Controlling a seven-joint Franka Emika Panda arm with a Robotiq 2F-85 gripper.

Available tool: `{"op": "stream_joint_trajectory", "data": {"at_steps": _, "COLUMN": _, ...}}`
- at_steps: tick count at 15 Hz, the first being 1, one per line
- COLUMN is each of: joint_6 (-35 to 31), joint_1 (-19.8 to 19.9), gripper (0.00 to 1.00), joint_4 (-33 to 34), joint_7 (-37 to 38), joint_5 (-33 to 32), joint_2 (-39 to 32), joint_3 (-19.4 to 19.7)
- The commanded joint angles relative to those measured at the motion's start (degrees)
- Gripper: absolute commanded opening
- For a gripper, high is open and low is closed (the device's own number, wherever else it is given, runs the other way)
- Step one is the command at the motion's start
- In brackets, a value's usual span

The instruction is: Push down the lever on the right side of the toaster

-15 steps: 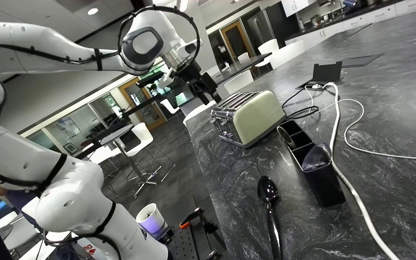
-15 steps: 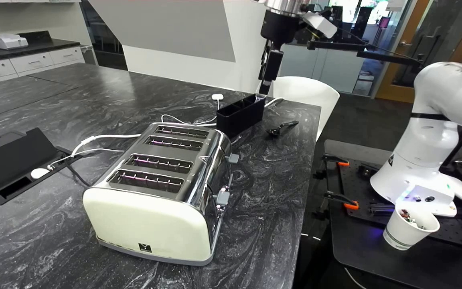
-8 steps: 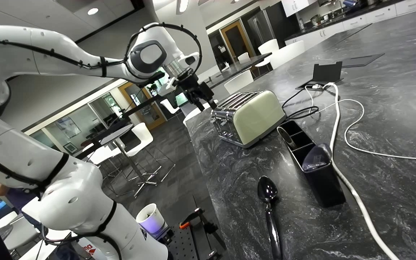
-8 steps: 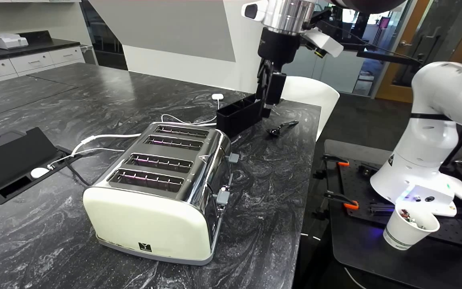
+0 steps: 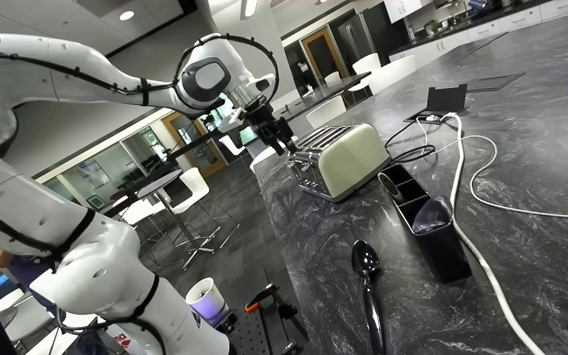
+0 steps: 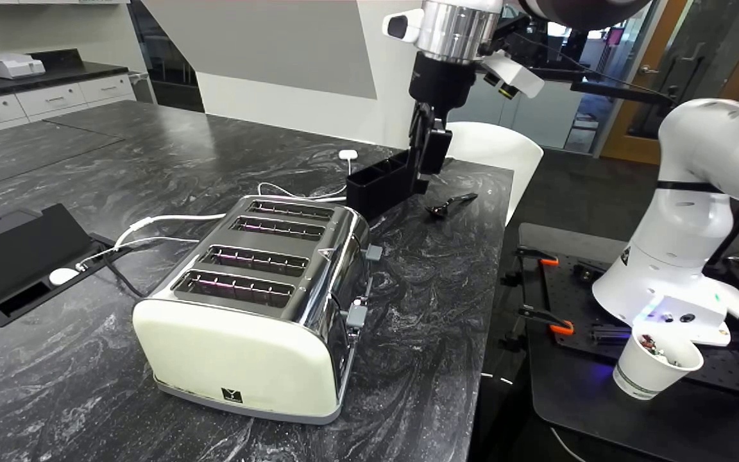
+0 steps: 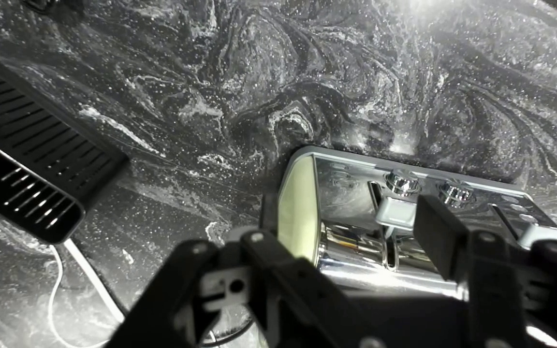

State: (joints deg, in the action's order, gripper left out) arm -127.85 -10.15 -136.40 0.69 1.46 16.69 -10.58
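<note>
The cream and chrome toaster (image 5: 353, 160) stands on the dark counter and shows in all views (image 6: 235, 359). Two grey levers stick out of its chrome front. The lever near the cream end beside the black organizer shows in the wrist view (image 7: 396, 212); the farther lever (image 7: 542, 235) is partly behind the gripper. My gripper (image 5: 285, 149) is open and empty, in front of and above the levers in both exterior views (image 6: 421, 184). In the wrist view the fingers (image 7: 351, 223) stand apart, and the right pad overlaps the nearer lever's edge; contact cannot be told.
A black organizer (image 5: 422, 231) stands beside the toaster's cream end. A black spoon (image 5: 370, 291) lies near the counter edge. White cables (image 5: 481, 261) run behind, to a raised black socket lid (image 5: 446, 98). Chrome knobs (image 7: 402, 182) sit close to the levers.
My gripper has come down from higher up and shifted toward the toaster's lever side. In the last half second it moved only slightly. The toaster and other objects have not moved.
</note>
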Motion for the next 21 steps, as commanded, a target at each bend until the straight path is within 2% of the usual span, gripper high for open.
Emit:
{"op": "stream_joint_trajectory", "data": {"at_steps": 1, "joint_6": -0.1, "joint_1": 0.3, "gripper": 0.41, "joint_4": 1.8, "joint_7": 2.6, "joint_5": -0.5, "joint_2": -2.3, "joint_3": -0.3}}
{"op": "stream_joint_trajectory", "data": {"at_steps": 6, "joint_6": -2.7, "joint_1": 0.4, "gripper": 0.04, "joint_4": 2.0, "joint_7": 4.9, "joint_5": -1.6, "joint_2": -4.3, "joint_3": -0.8}}
{"op": "stream_joint_trajectory", "data": {"at_steps": 7, "joint_6": -4.1, "joint_1": 0.3, "gripper": 0.01, "joint_4": 1.8, "joint_7": 5.7, "joint_5": -1.9, "joint_2": -4.8, "joint_3": -1.1}}
{"op": "stream_joint_trajectory", "data": {"at_steps": 14, "joint_6": -12.1, "joint_1": -0.1, "gripper": 0.0, "joint_4": 1.4, "joint_7": 11.3, "joint_5": -6.0, "joint_2": -9.2, "joint_3": -3.2}}
{"op": "stream_joint_trajectory", "data": {"at_steps": 21, "joint_6": -16.3, "joint_1": -1.4, "gripper": 0.0, "joint_4": 1.2, "joint_7": 11.4, "joint_5": -5.7, "joint_2": -13.0, "joint_3": -3.7}}
